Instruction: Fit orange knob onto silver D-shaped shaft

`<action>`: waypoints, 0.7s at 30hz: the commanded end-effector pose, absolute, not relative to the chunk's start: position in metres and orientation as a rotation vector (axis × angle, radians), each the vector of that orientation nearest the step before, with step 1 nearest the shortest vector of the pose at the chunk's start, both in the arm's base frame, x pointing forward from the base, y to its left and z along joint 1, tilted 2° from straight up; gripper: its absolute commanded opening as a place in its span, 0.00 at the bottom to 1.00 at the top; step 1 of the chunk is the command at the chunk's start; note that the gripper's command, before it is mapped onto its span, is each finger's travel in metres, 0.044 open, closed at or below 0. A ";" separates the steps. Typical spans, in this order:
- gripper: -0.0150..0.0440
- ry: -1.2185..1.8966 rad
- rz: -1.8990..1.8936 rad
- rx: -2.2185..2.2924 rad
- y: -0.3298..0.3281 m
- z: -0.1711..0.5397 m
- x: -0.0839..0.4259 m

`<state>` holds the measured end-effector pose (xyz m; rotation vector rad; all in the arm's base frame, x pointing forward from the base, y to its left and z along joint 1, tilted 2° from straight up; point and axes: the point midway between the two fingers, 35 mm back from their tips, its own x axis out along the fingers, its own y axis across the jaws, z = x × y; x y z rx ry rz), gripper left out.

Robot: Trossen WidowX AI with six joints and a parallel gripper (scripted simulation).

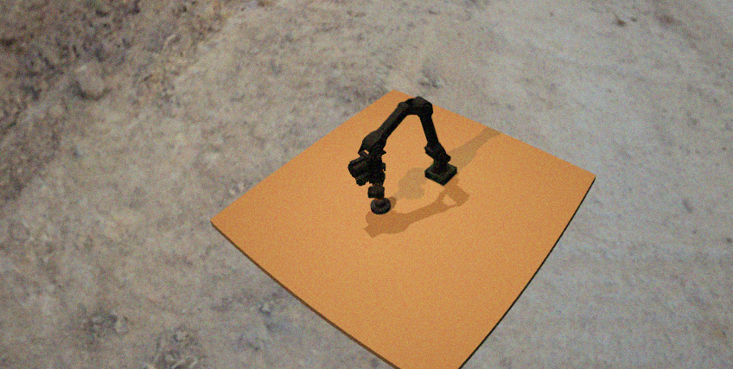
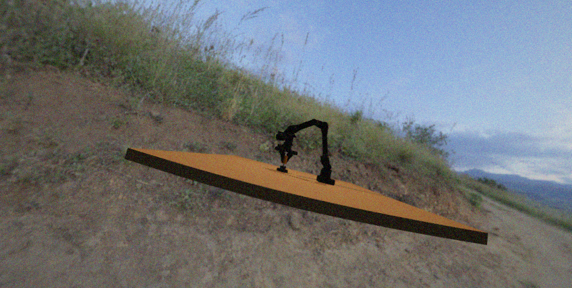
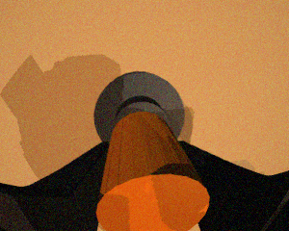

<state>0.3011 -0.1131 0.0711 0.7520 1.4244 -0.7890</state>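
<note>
The orange knob (image 2: pixel 284 159) (image 3: pixel 149 192) is located above the round pedestal (image 1: pixel 380 208) (image 2: pixel 282 170) (image 3: pixel 137 84), grasped in the pincer (image 1: pixel 378 194) (image 2: pixel 285 157) (image 3: pixel 143 149), one black finger on either side of it. In the wrist view the near end face of the knob is bright orange, partly shaded, and its darker side wall narrows toward the pedestal. The knob's far end overlaps the pedestal's raised centre in that view; the silver shaft is hidden there, and alignment of the flat sides cannot be determined. The exterior view shows the knob above the pedestal's broad base; whether it touches the shaft is too small to tell. The pedestal is dark grey, with a wide disc around a smaller raised centre, and stands on the orange table (image 1: pixel 411 272) (image 2: pixel 241 181) (image 3: pixel 231 72). The pincer points downward at the end of the black arm (image 1: pixel 393 121) (image 2: pixel 325 140), which arches up and over from its base (image 1: pixel 442 181) (image 2: pixel 330 183), standing on the same table apart from the pedestal. Shadows lie across the table top. Beyond the table, the exterior view records bare earth, a grassy slope and blue sky with cloud low at one side.
</note>
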 end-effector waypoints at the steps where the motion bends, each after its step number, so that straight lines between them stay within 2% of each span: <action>1: 0.25 1.425 -0.792 0.750 -0.114 0.071 0.301; 21: 0.25 1.425 -0.793 0.751 -0.114 0.063 0.299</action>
